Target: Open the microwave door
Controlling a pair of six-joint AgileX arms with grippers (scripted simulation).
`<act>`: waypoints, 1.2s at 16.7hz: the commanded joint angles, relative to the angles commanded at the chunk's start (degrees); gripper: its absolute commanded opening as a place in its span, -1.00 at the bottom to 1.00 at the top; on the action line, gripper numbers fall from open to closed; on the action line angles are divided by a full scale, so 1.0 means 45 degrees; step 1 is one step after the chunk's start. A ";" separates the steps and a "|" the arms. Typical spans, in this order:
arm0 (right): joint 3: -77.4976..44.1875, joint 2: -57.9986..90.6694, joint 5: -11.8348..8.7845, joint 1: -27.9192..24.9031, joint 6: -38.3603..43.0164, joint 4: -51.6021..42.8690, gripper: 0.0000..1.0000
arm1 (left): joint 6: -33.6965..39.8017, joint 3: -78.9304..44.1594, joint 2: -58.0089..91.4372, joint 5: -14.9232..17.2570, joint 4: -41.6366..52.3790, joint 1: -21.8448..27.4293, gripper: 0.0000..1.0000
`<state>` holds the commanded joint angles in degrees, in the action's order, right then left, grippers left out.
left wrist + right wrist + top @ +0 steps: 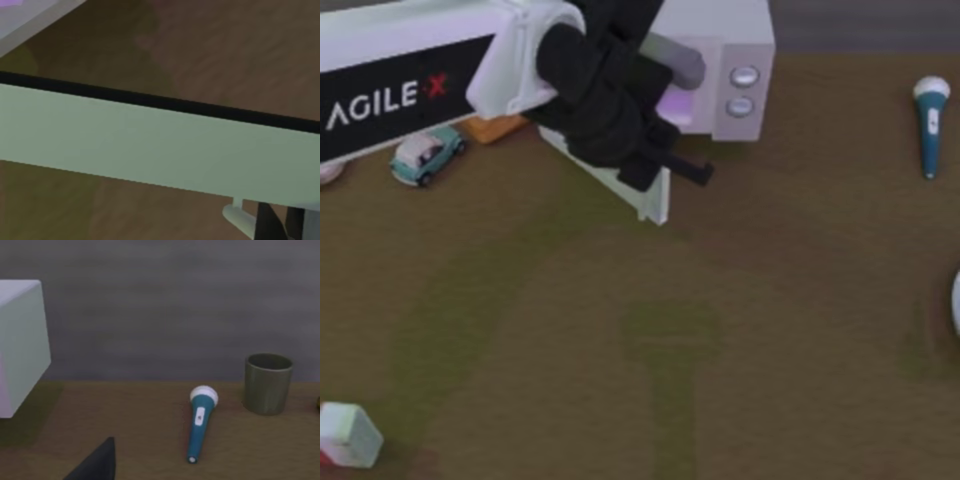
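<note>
The pale grey-white microwave (720, 30) stands at the back of the table, its two silver knobs (743, 90) facing front. The microwave door (656, 200) stands swung out toward the table's front, and a purple-lit cavity (676, 106) shows behind it. My left arm reaches over it, with my left gripper (690, 172) at the door's free edge. In the left wrist view the door (160, 145) fills the picture as a wide pale band. My left gripper (280, 225) is shut on its pale handle (239, 217). My right gripper (97, 467) is parked off to the right, only a dark tip showing.
A toy car (426, 153) and an orange box (495, 127) lie left of the microwave. A blue microphone (929, 125) lies at the back right, with an olive cup (267, 383) beside it. A white cube (348, 435) sits at the front left corner.
</note>
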<state>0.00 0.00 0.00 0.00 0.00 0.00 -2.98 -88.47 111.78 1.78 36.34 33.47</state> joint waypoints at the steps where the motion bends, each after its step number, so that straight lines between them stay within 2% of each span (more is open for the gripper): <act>1: 0.0000 0.0000 0.0000 0.0000 0.0000 0.0000 1.00 | -0.0260 0.0188 -0.0137 0.0141 -0.0046 -0.0088 -1.00; 20: 0.0000 0.0000 0.0000 0.0000 0.0000 0.0000 1.00 | -0.0546 0.0391 -0.0283 0.0295 -0.0095 -0.0183 -1.00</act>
<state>0.00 0.00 0.00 0.00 0.00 0.00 -5.44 -86.71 110.51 3.11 35.92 32.65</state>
